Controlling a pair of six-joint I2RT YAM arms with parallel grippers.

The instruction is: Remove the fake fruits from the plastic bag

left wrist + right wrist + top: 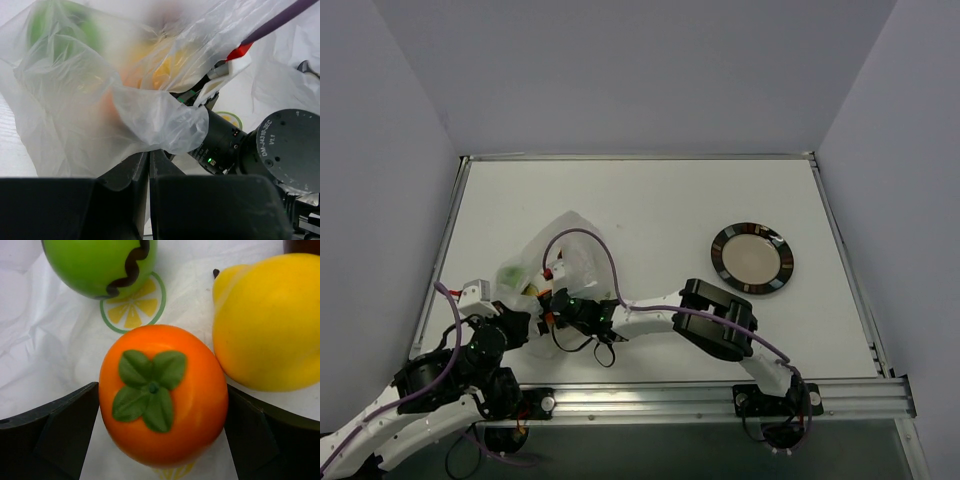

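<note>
1. The plastic bag (570,240) lies crumpled on the desk (650,200), left of centre.
2. The left gripper (149,162) has its jaws closed, pinching the bag's film.
3. The right gripper (162,390), inside the bag, has its jaws wide, flanking an orange persimmon (195,410) beside a green apple (90,265) and a yellow fruit (270,320).

the plastic bag (570,245) sits crumpled on the left side of the table (670,200), translucent white with citrus slices printed on it. inside, on the film, is an orange persimmon (162,395), leaf cap up. a green fruit (95,265) with a dark wavy line sits near it, and a yellow fruit (270,320) just beside.
</note>
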